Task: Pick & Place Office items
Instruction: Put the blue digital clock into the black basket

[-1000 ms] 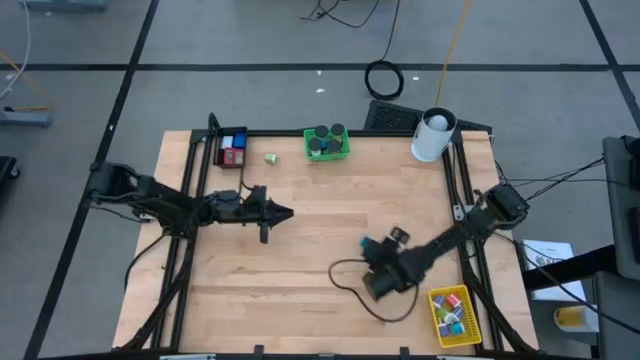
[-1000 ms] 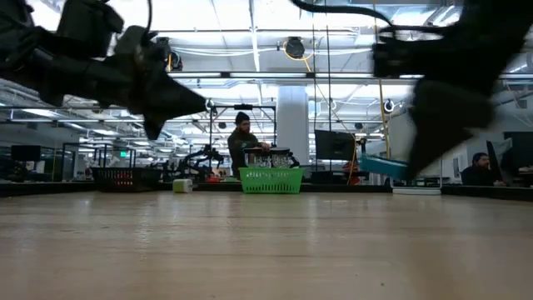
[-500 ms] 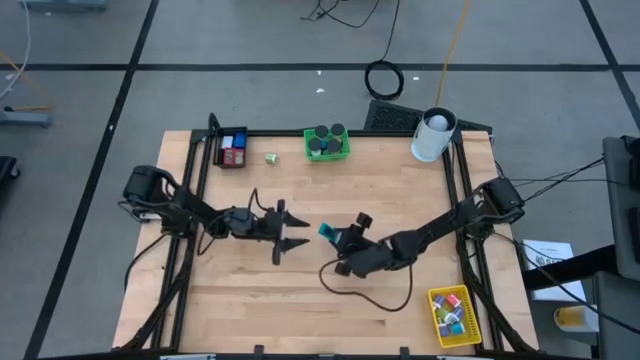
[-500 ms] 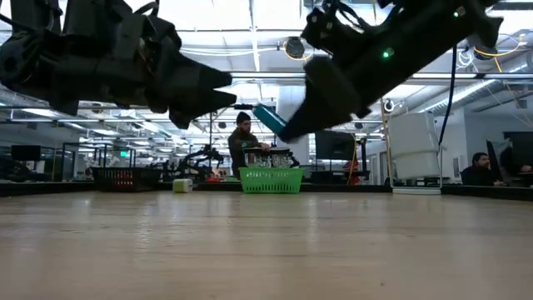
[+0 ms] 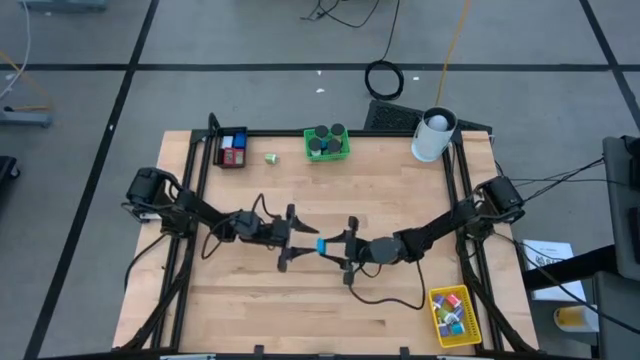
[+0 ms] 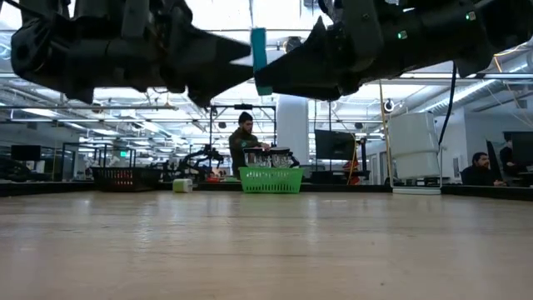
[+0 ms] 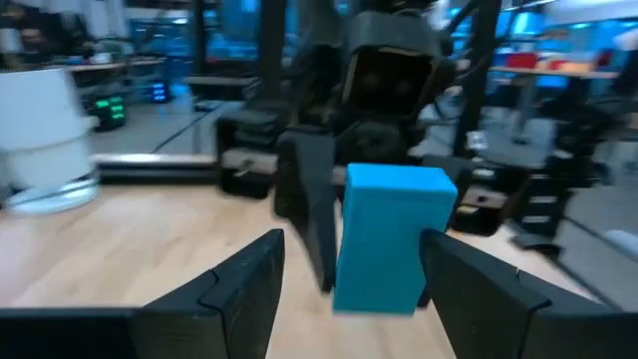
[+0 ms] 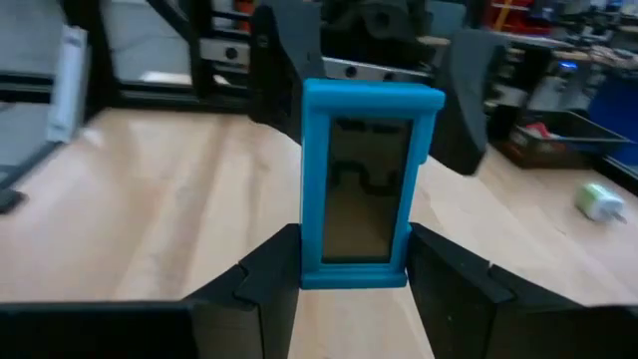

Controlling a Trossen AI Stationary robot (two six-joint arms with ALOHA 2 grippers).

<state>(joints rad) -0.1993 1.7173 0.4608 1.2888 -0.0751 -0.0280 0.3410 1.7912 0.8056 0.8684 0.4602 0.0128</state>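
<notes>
Frame centre, above worktop point(image 5: 420, 200): right gripper point(image 5: 330, 246) clamped on blue block point(image 5: 322, 246), left gripper point(image 5: 302, 246) w/ fingers spread wide either side of it, not gripping.

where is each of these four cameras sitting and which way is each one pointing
High: above the table, looking straight down; both arms meet mid-table at the blue block.
Low: at tabletop height, looking level toward the green bin; both arms overhead.
Left wrist: past the left gripper at the block.
Right wrist: right gripper holding it.
All four share the block.
</notes>
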